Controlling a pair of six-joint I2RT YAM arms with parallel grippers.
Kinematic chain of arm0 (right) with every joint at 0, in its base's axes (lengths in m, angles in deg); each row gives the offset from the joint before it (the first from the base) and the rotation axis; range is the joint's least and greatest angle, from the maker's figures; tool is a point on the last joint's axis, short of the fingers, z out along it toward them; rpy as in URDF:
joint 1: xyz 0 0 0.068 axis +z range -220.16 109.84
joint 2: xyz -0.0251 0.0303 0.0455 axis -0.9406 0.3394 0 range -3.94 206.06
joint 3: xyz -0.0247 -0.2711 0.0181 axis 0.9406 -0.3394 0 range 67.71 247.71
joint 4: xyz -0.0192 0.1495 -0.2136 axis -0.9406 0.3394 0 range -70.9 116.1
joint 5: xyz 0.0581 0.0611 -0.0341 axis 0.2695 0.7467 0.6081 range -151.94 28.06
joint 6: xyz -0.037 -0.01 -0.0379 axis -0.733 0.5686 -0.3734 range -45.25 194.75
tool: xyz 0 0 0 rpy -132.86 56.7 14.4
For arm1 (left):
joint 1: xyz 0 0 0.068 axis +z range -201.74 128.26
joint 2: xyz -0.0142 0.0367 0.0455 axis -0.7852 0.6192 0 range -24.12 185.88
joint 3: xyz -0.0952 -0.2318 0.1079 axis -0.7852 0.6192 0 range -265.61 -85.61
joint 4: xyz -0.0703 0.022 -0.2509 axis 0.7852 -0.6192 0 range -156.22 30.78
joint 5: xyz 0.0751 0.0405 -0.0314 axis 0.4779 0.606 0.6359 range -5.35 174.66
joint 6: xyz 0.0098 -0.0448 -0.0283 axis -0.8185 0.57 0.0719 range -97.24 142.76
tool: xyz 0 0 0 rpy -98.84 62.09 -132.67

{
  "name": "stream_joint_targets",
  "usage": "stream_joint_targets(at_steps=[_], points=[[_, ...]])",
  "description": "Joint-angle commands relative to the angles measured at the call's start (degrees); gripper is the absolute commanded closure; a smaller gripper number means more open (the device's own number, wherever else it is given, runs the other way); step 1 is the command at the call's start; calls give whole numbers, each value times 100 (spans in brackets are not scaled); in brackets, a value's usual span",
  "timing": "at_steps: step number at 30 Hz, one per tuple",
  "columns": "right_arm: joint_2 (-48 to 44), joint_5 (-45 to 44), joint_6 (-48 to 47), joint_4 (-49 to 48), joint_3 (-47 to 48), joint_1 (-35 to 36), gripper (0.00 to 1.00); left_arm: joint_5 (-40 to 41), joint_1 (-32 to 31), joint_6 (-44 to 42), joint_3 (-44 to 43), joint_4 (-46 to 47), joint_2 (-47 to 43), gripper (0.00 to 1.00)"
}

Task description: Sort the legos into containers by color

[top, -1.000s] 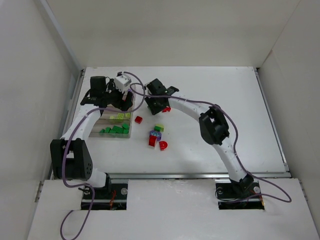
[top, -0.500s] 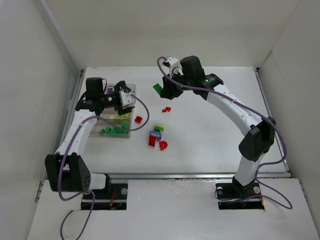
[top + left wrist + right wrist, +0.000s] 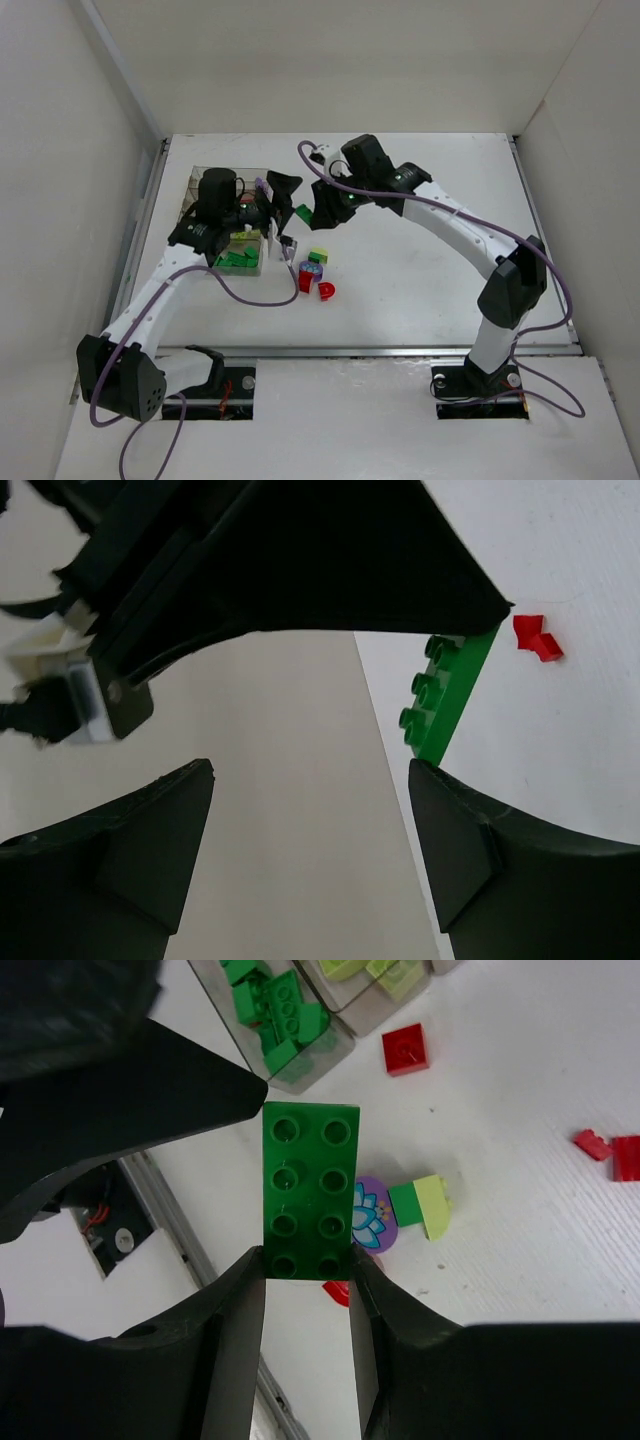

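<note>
My right gripper (image 3: 307,1260) is shut on the short end of a dark green two-by-four lego (image 3: 308,1190), held above the table. From above, that lego (image 3: 303,212) hangs just right of the clear container (image 3: 230,170). My left gripper (image 3: 310,775) is open and empty, and one of its fingers (image 3: 130,1100) reaches in beside the held lego. The container's near compartment (image 3: 270,1020) holds several green legos. On the table lie a red brick (image 3: 405,1048), a purple flower piece (image 3: 372,1218), a green and yellow-green brick (image 3: 425,1203) and small red pieces (image 3: 610,1152).
A red brick (image 3: 305,283) and a red arch (image 3: 326,291) lie near the table's middle. The left arm (image 3: 170,275) crosses over the container and hides most of it. White walls (image 3: 80,200) close the table in on three sides.
The right gripper has lifted the green lego up off the table. The left gripper has swung right, off the container, to meet it.
</note>
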Motion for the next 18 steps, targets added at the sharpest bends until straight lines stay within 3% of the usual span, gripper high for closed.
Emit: stream_joint_targets(at_steps=[1,13,18], points=[[-347,219,194,-185,-8,70,100,380,-197,-857,154,-324,-45,24],[-505,167,361,-238,-202,132,100,584,-434,-972,208,-817,-45,28],[-505,280,362,-361,-87,334,100,637,-557,-894,269,-764,-45,43]])
